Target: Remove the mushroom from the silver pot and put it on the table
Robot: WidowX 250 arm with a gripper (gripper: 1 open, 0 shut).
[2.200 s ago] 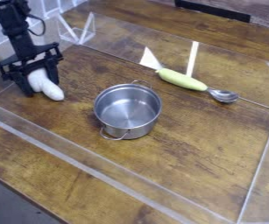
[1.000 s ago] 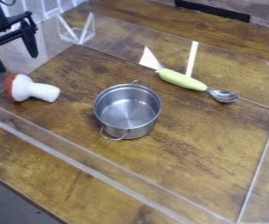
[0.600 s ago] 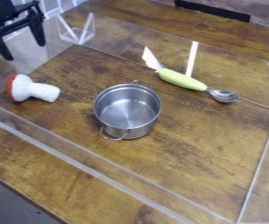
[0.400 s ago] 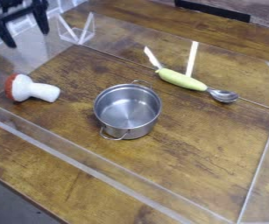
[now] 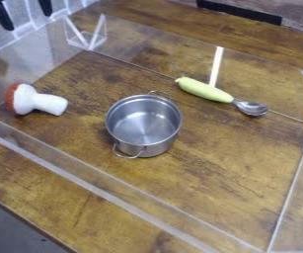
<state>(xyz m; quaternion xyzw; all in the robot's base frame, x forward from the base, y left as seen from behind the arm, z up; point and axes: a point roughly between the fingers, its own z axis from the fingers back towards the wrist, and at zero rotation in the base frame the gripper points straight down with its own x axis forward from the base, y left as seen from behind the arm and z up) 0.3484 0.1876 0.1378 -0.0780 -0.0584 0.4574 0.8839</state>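
The mushroom (image 5: 36, 99) lies on its side on the table (image 5: 233, 168) near the left wall, red-orange cap pointing left, white stem pointing right. To its right stands the silver pot (image 5: 143, 124), upright and with nothing inside. My gripper (image 5: 22, 9) hangs high at the top left corner, well above and behind the mushroom. Only its two dark fingers (image 5: 2, 14) show, spread apart with nothing between them, so it is open.
A yellow-green vegetable toy (image 5: 204, 90) and a metal spoon (image 5: 252, 108) lie at the back right. A white upright stick (image 5: 217, 65) stands behind the vegetable. Clear acrylic walls (image 5: 127, 203) edge the tabletop on all sides.
My gripper let go of the mushroom, then rose toward the top left until only its fingertips show. The mushroom and pot have not moved in the last second.
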